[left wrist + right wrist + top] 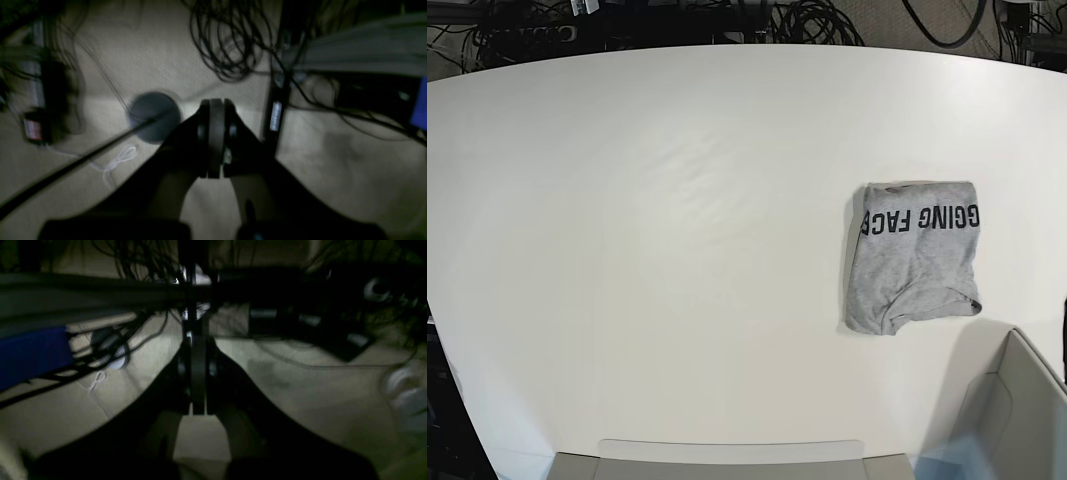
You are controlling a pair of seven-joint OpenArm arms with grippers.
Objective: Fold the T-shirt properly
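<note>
The T-shirt (913, 254) lies folded into a small light grey rectangle on the right part of the white table (677, 220). Black block lettering runs across its far edge, and its near edge is uneven. Neither arm appears in the base view. In the left wrist view my left gripper (216, 106) is shut with nothing between its fingers, above a beige floor. My right gripper (197, 346) is likewise shut and empty in the right wrist view. The T-shirt is out of both wrist views.
Cardboard box walls stand at the table's near edge (727, 452) and near right corner (1017, 400). Cables (817, 20) lie behind the table. Under the grippers are tangled cables (230, 43), a dark round base (153, 116) and a blue object (33, 353).
</note>
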